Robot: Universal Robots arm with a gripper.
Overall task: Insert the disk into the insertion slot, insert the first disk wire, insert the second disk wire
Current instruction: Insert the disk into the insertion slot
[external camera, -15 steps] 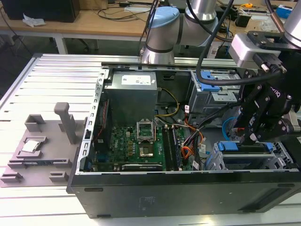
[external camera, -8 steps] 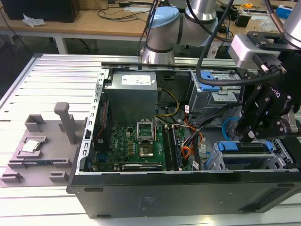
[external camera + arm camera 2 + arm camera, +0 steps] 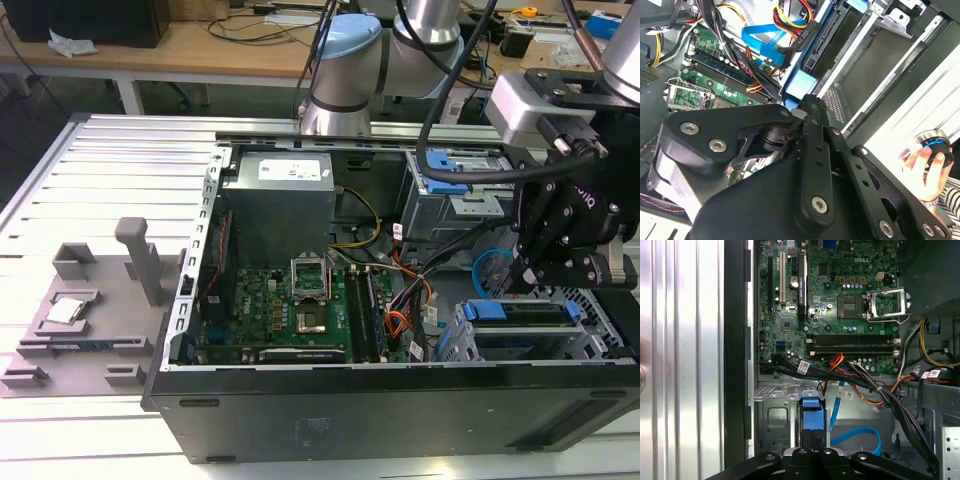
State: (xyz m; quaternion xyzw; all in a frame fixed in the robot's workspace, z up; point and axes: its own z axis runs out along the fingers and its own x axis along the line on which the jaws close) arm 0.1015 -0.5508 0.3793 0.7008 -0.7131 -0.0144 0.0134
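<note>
Disk (image 3: 522, 318): lies in the insertion slot (image 3: 452, 342), long axis across the exterior view.
End effector (image 3: 812, 434): fingers pressed together, nothing visibly pinched, tips at the disk's blue carrier end.
Bearing: disk directly beneath the tips.

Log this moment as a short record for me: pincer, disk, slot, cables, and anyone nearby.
pincer: shut, tips at the disk's blue end
disk: lying in the insertion slot, blue carrier showing
blue cable: curled loose beside the slot
case: open, on the metal table
person's hand: outside the case, on a round knob
</note>
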